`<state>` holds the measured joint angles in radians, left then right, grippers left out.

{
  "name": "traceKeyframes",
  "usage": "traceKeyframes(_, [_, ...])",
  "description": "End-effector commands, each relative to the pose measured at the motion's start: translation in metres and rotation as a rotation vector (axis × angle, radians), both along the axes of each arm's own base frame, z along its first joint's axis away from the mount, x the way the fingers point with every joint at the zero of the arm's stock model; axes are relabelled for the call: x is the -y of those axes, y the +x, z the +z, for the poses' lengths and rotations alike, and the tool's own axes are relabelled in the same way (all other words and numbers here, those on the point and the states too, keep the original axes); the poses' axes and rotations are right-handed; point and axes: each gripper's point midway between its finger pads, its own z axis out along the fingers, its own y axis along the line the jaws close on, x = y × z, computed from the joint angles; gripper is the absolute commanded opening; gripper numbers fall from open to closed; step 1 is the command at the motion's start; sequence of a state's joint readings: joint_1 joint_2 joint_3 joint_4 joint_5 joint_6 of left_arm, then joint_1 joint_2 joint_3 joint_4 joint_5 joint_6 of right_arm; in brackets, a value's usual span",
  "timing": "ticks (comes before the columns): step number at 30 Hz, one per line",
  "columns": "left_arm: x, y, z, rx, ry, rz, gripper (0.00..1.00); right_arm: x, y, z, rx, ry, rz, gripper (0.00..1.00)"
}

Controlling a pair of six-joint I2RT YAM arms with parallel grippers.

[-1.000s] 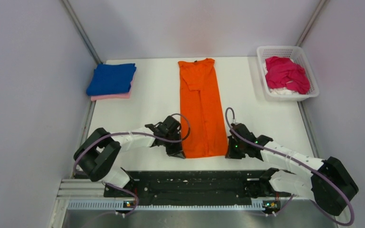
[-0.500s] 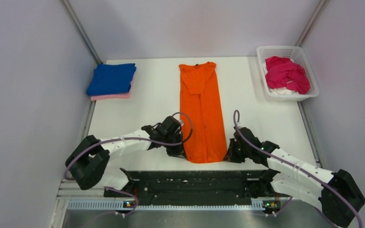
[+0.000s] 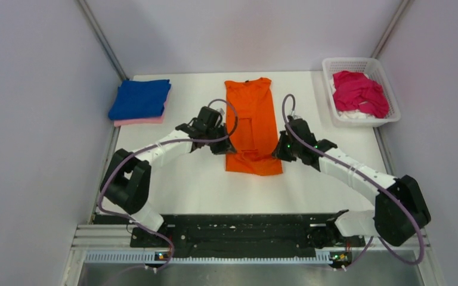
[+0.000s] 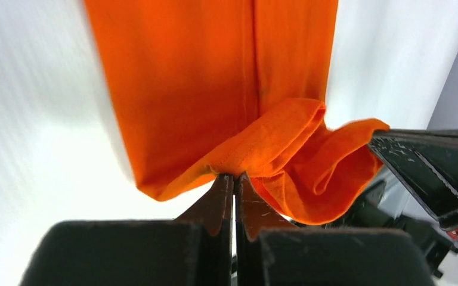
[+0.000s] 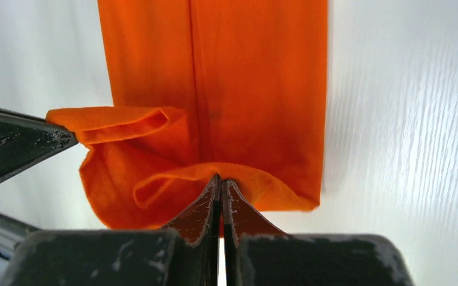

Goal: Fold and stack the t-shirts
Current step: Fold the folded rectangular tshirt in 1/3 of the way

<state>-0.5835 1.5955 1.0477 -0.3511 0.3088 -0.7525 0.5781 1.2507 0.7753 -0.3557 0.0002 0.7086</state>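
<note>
An orange t-shirt lies as a long strip down the middle of the table, its near end lifted and curled back over itself. My left gripper is shut on the hem's left corner. My right gripper is shut on the hem's right corner. The lifted end sags between the two grippers. A folded blue t-shirt rests on a folded pink one at the far left. A magenta t-shirt lies crumpled in the basket.
A white lattice basket stands at the far right corner, with white cloth under the magenta shirt. Grey walls close in the table on both sides. A black rail runs along the near edge.
Both grippers have carried the orange shirt's near hem up and away from the table's near edge, toward the collar. The strip now looks somewhat shorter, with the end doubled over.
</note>
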Motion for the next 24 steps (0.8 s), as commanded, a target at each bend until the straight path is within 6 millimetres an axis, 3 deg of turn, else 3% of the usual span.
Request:
traceKeyframes(1, [-0.011,0.059,0.022,0.117,-0.012,0.059,0.00,0.000,0.065,0.034,0.142,0.017,-0.058,0.00])
traceKeyframes(5, [-0.022,0.100,0.030,0.148,-0.027,0.092,0.00,0.009,0.106,0.039,0.158,0.011,-0.106,0.00])
traceKeyframes(12, [-0.033,0.152,0.020,0.155,-0.025,0.100,0.00,0.014,0.160,0.040,0.192,-0.021,-0.111,0.00])
traceKeyframes(19, [-0.033,0.187,0.017,0.186,-0.045,0.084,0.00,0.019,0.190,0.020,0.162,-0.044,-0.109,0.00])
traceKeyframes(24, [-0.030,0.202,0.007,0.165,-0.062,0.062,0.00,0.025,0.204,0.008,0.145,-0.058,-0.120,0.00])
